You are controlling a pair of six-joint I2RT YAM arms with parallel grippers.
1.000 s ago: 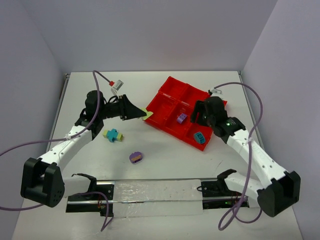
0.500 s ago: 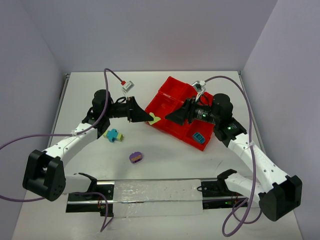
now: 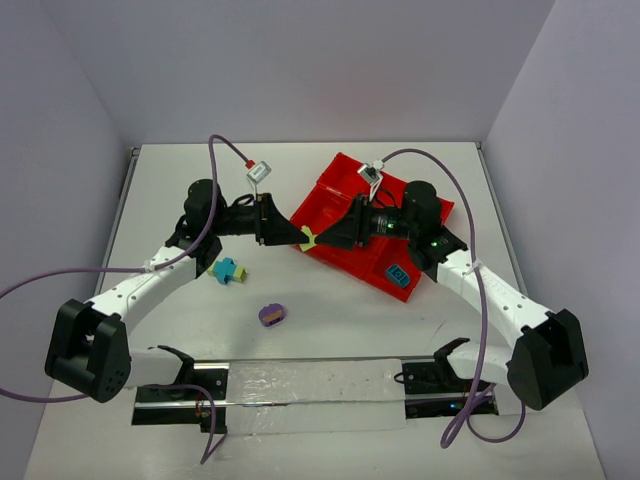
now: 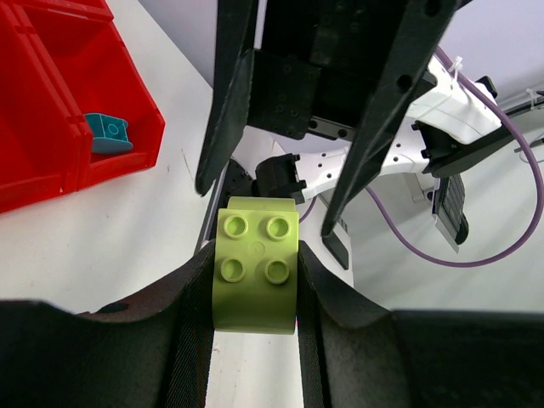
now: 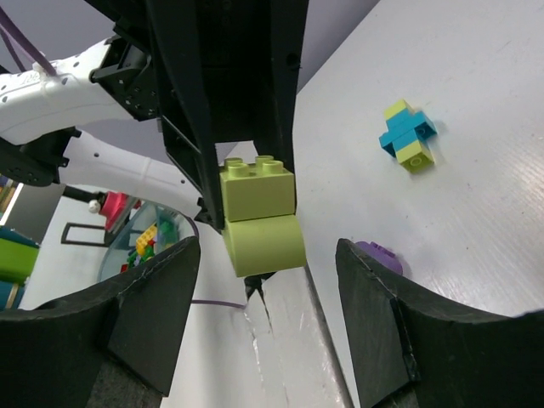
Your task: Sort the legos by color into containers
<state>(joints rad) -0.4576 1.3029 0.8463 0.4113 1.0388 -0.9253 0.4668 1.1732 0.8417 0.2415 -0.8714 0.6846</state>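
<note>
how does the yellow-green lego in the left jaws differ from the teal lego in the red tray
Colour: the yellow-green lego is pale lime, the teal lego blue-green. Support: the yellow-green lego is clamped in the air in the left gripper, with the right gripper open, its jaws either side; the teal lego lies loose in a corner compartment of the red tray. Both are small single-colour plastic pieces.

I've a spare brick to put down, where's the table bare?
Bare table: between the purple brick and the right arm, and behind the left arm at the far edge. Crowded: the red tray's left corner, where the left gripper, holding the yellow-green brick, meets the right gripper.
</note>
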